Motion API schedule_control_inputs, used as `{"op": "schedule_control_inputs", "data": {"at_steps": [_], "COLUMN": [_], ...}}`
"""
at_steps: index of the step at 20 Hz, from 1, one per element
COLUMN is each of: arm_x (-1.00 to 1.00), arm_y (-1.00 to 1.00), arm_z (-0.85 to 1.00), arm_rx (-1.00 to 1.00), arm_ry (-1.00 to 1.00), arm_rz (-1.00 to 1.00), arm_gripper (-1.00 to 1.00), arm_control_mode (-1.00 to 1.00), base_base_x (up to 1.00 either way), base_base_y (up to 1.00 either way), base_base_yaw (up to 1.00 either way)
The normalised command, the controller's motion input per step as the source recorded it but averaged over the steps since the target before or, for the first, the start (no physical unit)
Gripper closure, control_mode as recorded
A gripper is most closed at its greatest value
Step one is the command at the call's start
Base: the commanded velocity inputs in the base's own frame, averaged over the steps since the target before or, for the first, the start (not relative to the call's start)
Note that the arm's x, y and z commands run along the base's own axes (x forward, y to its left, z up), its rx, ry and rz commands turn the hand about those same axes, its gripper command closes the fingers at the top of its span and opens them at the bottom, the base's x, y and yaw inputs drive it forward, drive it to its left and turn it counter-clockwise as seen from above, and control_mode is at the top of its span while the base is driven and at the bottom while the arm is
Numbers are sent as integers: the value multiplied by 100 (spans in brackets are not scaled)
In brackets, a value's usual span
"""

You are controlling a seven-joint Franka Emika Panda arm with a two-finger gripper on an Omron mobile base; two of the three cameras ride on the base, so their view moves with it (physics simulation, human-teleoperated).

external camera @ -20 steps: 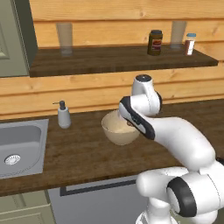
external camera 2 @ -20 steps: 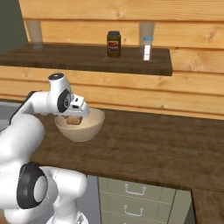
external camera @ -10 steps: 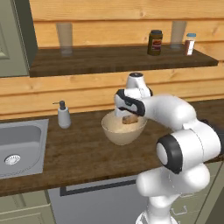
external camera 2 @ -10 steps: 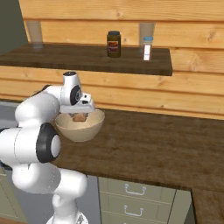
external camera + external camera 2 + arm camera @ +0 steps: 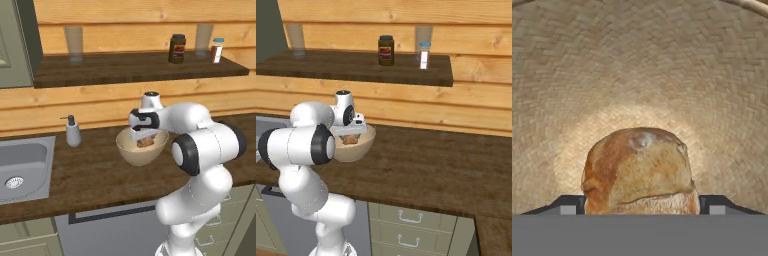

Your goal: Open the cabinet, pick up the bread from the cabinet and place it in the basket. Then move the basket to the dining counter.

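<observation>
I have the gripper (image 5: 145, 140) inside the basket (image 5: 128, 151), at the centre of the left base view, and its jaws hold the bread (image 5: 639, 171) on both sides. In the hand view the roll sits low over the basket's woven bottom. I judge it is best to open only when it rests there, then rise straight up.
</observation>
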Motion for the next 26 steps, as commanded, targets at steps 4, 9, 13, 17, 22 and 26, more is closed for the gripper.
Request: {"op": "schedule_control_inputs", "data": {"at_steps": [4,9,13,17,22,26], "arm_x": [17,11,6,1,0,-1], "arm_y": [1,0,7,8,0,0], "arm_z": [-39,-27,-11,-2,0,2], "arm_rx": [0,0,0,0,0,1], "arm_ry": [3,2,0,0,0,-2], "arm_rz": [10,8,8,3,0,0], "arm_gripper": [100,100,-100,-100,-100,-100], "arm_control_mode": [-100,-100,-100,-100,-100,-100], "base_base_x": [0,0,0,0,0,0], "base_base_y": [0,0,0,0,0,0], "base_base_yaw": [0,0,0,0,0,0]}}
